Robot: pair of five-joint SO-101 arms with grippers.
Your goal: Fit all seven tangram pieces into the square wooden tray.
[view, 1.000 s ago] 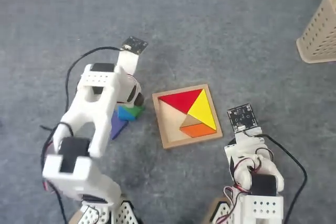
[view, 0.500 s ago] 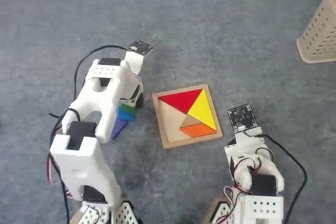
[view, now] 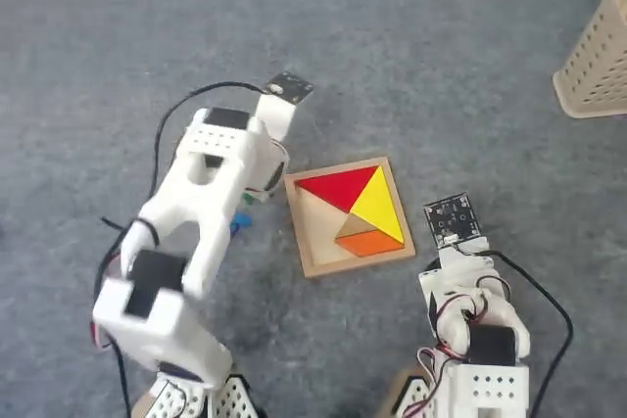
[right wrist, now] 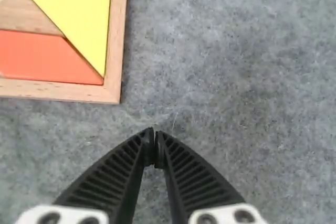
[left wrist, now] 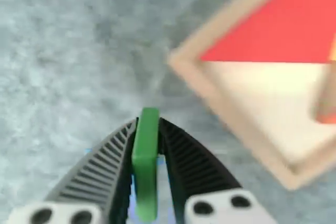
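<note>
The left gripper (left wrist: 148, 121) was clamped on a green piece (left wrist: 145, 161), which was held on edge with its flat faces pressed between the ribbed fingers. In the high view this gripper was placed under the left arm (view: 211, 193), at about nine o'clock from the wooden tray (view: 315, 263), just beside its rim. A sliver of a blue piece (view: 238, 223) was left on the grey carpet at eight o'clock from the tray. Inside the tray a red triangle (view: 338, 188), a yellow triangle (view: 382, 205) and an orange piece (view: 370, 242) were seated, and bare floor was left along the nine-o'clock side.

The green piece was judged thin, stiff and light, with smooth painted faces that could slide; a hold across both faces near the middle was judged safest, and tipping would be needed before it could be laid flat.

The right gripper (right wrist: 155, 142) was closed on nothing, parked over carpet at four o'clock from the tray.
</note>
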